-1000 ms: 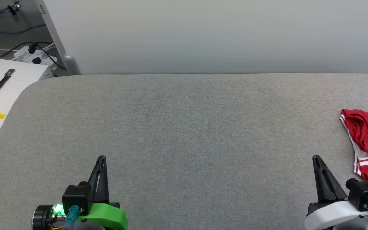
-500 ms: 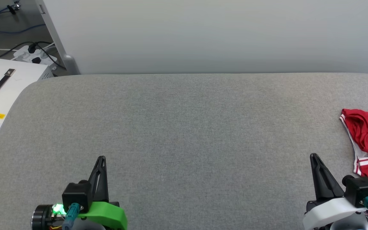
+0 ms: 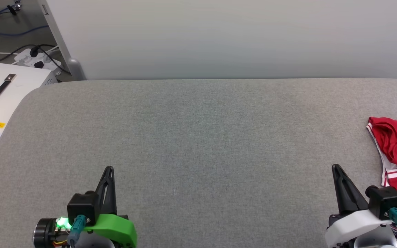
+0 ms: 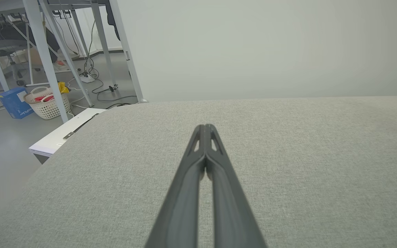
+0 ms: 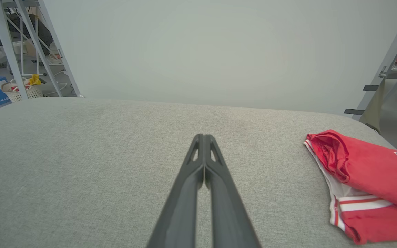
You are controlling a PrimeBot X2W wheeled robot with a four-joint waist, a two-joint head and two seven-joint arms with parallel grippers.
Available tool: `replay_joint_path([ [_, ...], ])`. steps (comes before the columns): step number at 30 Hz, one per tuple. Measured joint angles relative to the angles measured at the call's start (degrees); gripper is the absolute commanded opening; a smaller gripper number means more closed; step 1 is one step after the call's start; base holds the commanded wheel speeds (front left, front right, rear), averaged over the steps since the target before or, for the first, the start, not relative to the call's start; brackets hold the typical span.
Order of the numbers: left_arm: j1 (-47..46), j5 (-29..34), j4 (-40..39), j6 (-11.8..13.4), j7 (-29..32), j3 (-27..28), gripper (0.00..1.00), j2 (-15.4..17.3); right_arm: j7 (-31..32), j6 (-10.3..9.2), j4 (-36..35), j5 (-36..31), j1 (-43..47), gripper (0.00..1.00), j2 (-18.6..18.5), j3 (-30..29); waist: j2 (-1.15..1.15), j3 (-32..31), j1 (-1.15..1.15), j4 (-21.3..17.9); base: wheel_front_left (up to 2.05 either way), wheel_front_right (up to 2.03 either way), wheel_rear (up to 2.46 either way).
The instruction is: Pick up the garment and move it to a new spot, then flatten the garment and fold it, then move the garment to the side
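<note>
The garment (image 3: 396,151), a red shirt with red-white striped trim, lies folded at the right edge of the grey padded table (image 3: 198,137); the right wrist view shows the garment (image 5: 367,179) at the right with a bit of dark lettering. My right gripper (image 3: 335,168) is shut and empty, just left of and nearer than the garment, not touching it. Its fingers (image 5: 203,137) are pressed together. My left gripper (image 3: 109,169) stands shut and empty at the lower left over bare table, its tips (image 4: 205,126) together.
A pale wall panel (image 3: 219,38) runs behind the table. Off the table's left corner sits a white box with a handle (image 3: 2,93) and a power strip with cables (image 3: 36,60). On the floor beyond are metal frame legs (image 4: 43,51) and a laundry basket (image 4: 47,103).
My right gripper has shifted slightly left and up in the head view. The left gripper and the garment have stayed put.
</note>
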Motion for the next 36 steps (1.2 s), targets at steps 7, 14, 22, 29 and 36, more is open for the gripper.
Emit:
replay_joint_path([
  [7, -0.2, 0.1, -0.1, 0.0, 0.9, 0.1, 0.00, 0.0, 0.8, 0.00, -0.1, -0.2, -0.5, 0.00, 0.1, 0.2, 0.00, 0.0, 0.00, 0.0, 0.00, 0.00, 0.00],
  [14, -0.3, 0.3, -0.1, 0.0, 1.7, 0.2, 0.00, -0.1, 1.5, 0.00, -0.2, -0.7, -0.6, 0.00, 0.2, 0.3, 0.00, 0.1, 0.00, 0.0, 0.00, 0.00, 0.00],
  [22, -0.8, 0.4, -0.3, 0.0, 2.7, 0.4, 0.00, -0.2, 2.5, 0.00, -0.3, -1.5, -0.9, 0.00, 0.3, 0.4, 0.00, 0.1, 0.00, -0.1, 0.00, 0.00, 0.00],
  [29, -1.1, 0.5, -0.4, 0.0, 3.4, 0.6, 0.00, -0.2, 3.2, 0.00, -0.3, -2.1, -1.3, 0.00, 0.3, 0.6, 0.00, 0.2, 0.00, -0.1, 0.00, 0.00, 0.00],
  [36, -1.2, 0.7, -0.5, 0.0, 4.2, 0.7, 0.00, -0.2, 4.1, 0.00, -0.5, -2.6, -1.7, 0.00, 0.5, 0.8, 0.00, 0.2, 0.00, -0.1, 0.00, 0.00, 0.00],
])
